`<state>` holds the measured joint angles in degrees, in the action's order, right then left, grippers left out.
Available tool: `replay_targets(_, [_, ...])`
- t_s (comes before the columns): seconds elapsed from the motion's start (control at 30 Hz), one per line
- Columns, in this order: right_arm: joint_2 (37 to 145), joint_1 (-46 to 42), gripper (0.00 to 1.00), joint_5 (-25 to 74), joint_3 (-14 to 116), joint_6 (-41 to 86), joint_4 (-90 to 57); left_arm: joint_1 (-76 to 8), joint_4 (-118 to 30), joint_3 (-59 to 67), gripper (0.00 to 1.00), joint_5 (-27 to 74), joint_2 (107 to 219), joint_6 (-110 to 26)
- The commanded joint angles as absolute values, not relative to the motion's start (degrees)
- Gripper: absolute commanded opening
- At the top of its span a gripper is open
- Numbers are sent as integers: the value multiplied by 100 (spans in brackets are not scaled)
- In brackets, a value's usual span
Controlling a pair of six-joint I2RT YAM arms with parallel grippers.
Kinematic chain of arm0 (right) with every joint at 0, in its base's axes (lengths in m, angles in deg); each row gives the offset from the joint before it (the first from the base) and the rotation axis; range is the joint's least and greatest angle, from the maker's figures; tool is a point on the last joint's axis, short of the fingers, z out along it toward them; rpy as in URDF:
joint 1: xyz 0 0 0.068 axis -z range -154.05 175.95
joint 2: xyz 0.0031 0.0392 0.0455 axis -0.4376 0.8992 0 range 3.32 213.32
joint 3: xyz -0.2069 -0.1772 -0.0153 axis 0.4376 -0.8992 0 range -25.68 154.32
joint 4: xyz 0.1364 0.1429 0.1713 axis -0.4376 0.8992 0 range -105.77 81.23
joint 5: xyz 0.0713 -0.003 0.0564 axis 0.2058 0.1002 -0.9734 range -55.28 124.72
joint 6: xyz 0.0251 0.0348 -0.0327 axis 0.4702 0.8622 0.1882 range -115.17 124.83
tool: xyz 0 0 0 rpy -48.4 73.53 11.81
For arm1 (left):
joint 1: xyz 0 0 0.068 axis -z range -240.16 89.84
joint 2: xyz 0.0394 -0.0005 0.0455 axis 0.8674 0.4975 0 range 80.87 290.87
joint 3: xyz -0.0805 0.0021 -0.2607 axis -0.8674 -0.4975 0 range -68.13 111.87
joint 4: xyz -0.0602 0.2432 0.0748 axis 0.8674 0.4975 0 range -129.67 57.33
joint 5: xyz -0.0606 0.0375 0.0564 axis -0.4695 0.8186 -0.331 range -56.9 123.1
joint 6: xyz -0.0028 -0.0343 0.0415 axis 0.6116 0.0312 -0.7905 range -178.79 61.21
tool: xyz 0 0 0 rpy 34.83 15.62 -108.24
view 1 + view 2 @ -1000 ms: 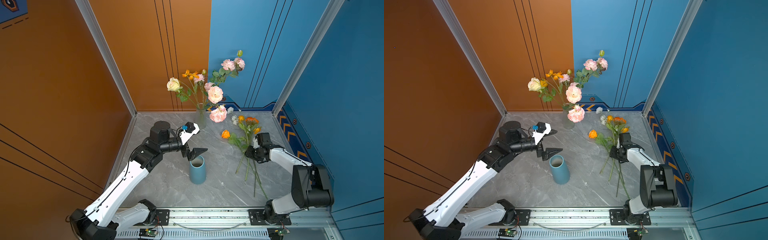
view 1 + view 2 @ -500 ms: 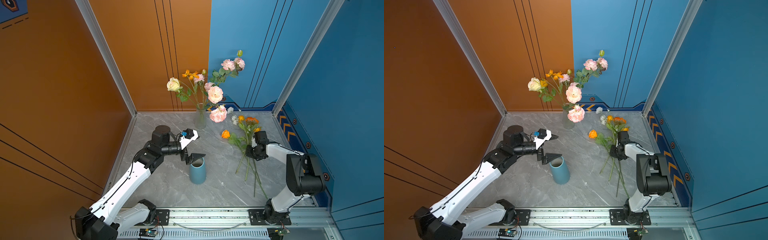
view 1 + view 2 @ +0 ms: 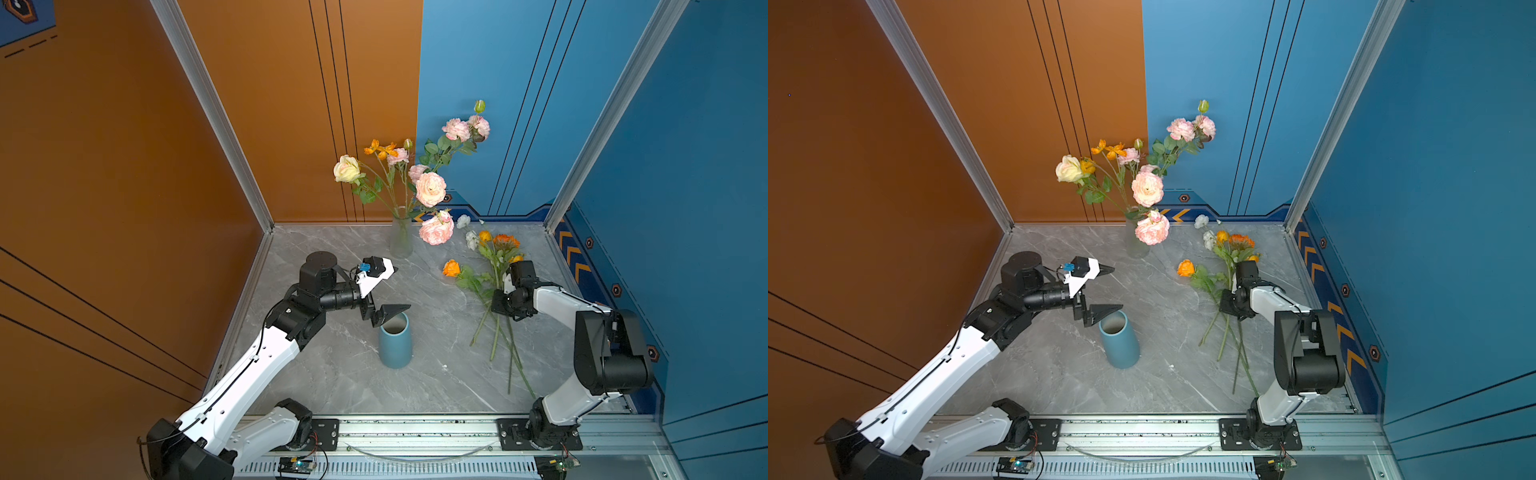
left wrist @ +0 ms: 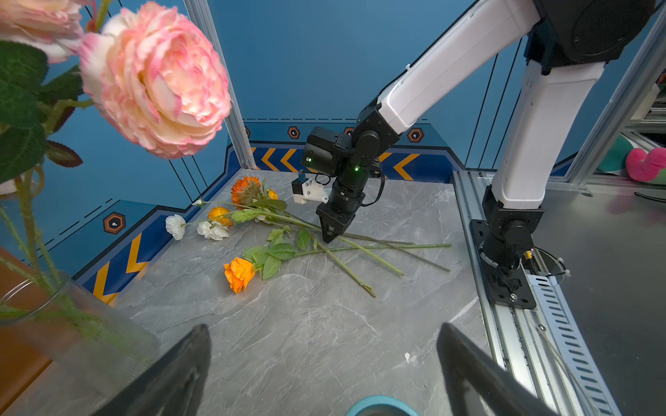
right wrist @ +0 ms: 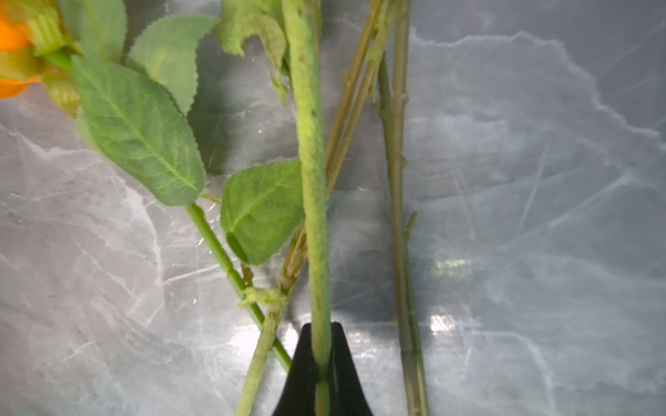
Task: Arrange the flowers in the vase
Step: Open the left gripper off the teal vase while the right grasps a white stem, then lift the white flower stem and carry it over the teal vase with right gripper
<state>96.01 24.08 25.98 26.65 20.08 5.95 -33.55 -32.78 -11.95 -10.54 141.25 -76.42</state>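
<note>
Right gripper (image 5: 322,354) clamped on thick green flower stem (image 5: 311,180); left gripper (image 3: 401,288) spread wide beside blue vase (image 3: 395,347) mouth.

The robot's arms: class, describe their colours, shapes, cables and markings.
The left arm and right arm are glossy white shells joined by black cylindrical joints. A thin black cable runs along the left arm. The left tool and right tool have black, pointed triangular fingers, each beside a white bracket with a blue plug. Green lights glow on the right wrist.
</note>
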Motion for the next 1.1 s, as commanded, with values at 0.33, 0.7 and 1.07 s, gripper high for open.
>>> replay_targets(0.33, [7931,2541,0,1779,3436,1836,1937,-3347,-3326,-1320,98,-970,14031,-7708])
replay_targets(0.7, [6490,2648,0,1788,3292,2380,1870,-3347,-3027,-1255,98,-807,13610,-7905])
replay_targets(1.07, [4027,2249,0,1859,2365,3074,219,-3325,-1713,-1785,98,-1134,12127,-7209])
